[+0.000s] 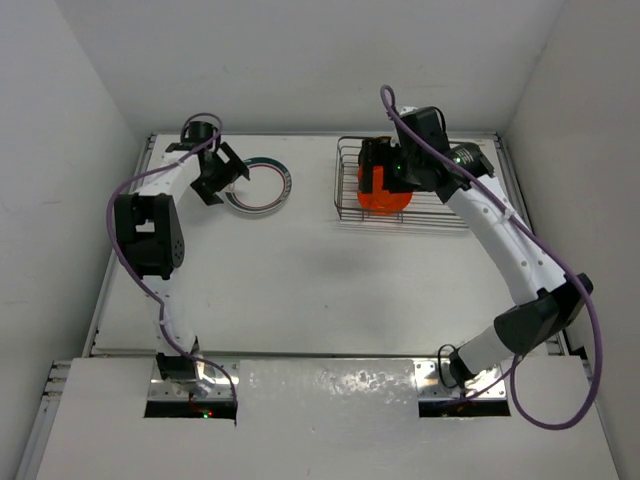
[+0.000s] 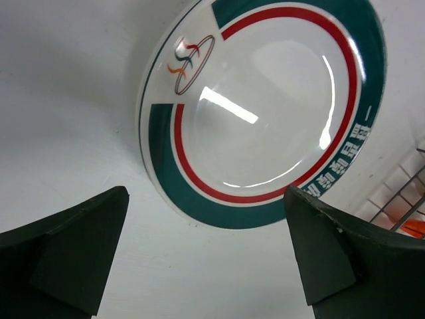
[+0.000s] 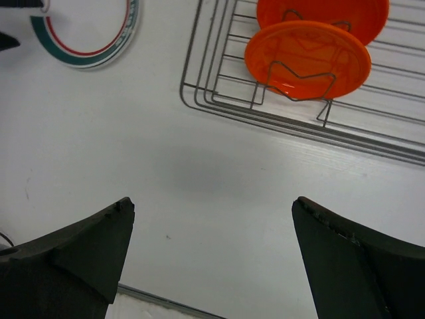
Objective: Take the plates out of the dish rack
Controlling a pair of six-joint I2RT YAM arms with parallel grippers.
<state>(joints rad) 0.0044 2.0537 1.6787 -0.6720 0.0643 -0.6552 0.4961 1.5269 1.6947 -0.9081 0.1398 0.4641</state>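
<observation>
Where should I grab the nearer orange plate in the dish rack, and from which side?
Take the nearer orange plate by its upper rim, coming down from above and pinching across its thickness. It stands on edge, leaning in the dish rack, and wire prongs cross its lower half, so only the top edge looks free.

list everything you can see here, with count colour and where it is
white plate: 1, teal and red rim bands, flat on the table left of the rack
orange plates: 2, bright orange, standing in the rack
dish rack: 1, silvery wire, far right of the table
table: 1, white, under everything
cables: 2, purple, one along each arm
left gripper: 1, black, open over the white plate
right gripper: 1, black, open, above the rack
</observation>
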